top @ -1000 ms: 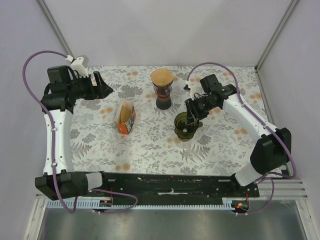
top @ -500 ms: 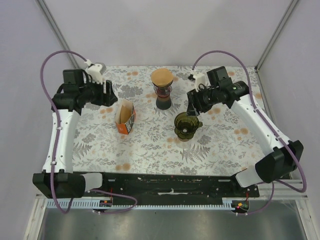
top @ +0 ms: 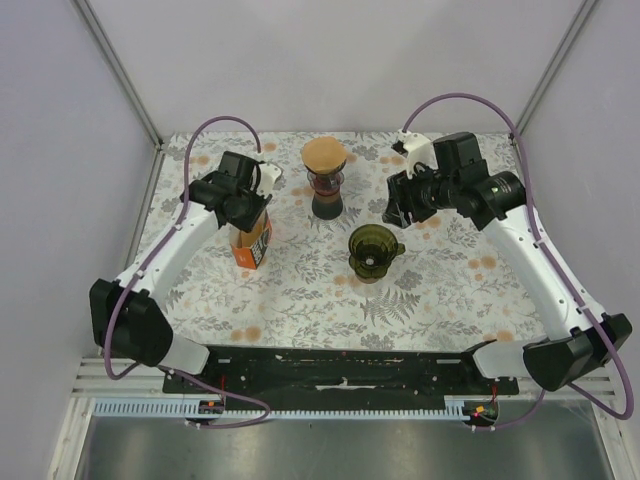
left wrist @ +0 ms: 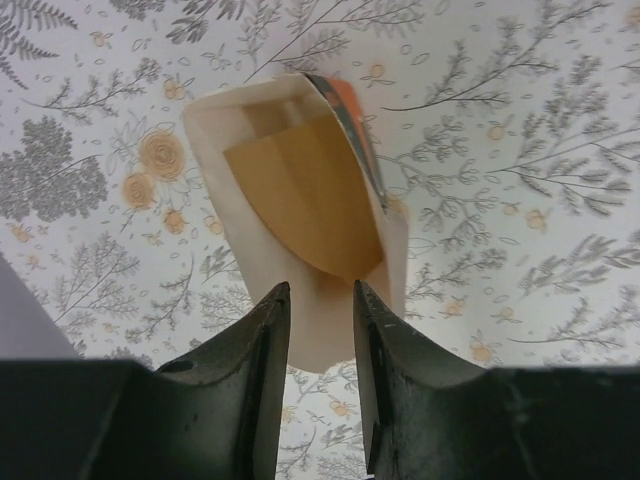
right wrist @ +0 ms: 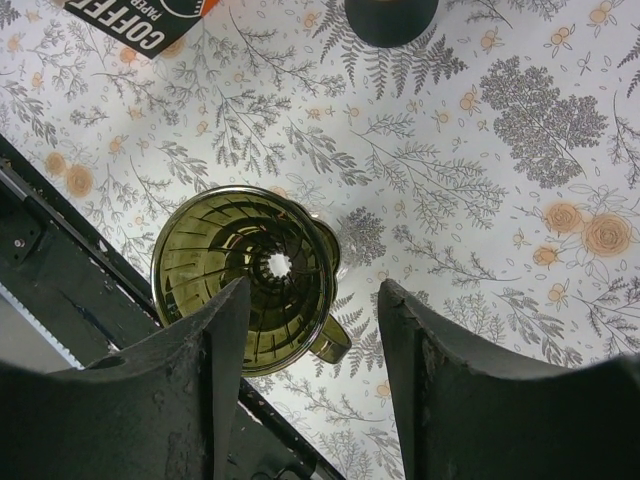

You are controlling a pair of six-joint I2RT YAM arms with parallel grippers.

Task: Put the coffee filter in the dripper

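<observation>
Floral-print table (top: 300,295), plain lilac walls (top: 330,60); even light

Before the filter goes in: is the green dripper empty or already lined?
Empty: the dripper shows bare ribs and its open centre hole.

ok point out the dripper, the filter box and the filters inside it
dripper (right wrist: 245,270): right wrist view, ribbed inner wall near the centre hole
filter box (top: 252,243): top view, orange side face
filters (left wrist: 305,205): left wrist view, brown paper's flat face

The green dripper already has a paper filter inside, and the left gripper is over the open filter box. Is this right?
No: the dripper is empty, as the right wrist view shows. The left gripper is indeed over the filter box.
</observation>
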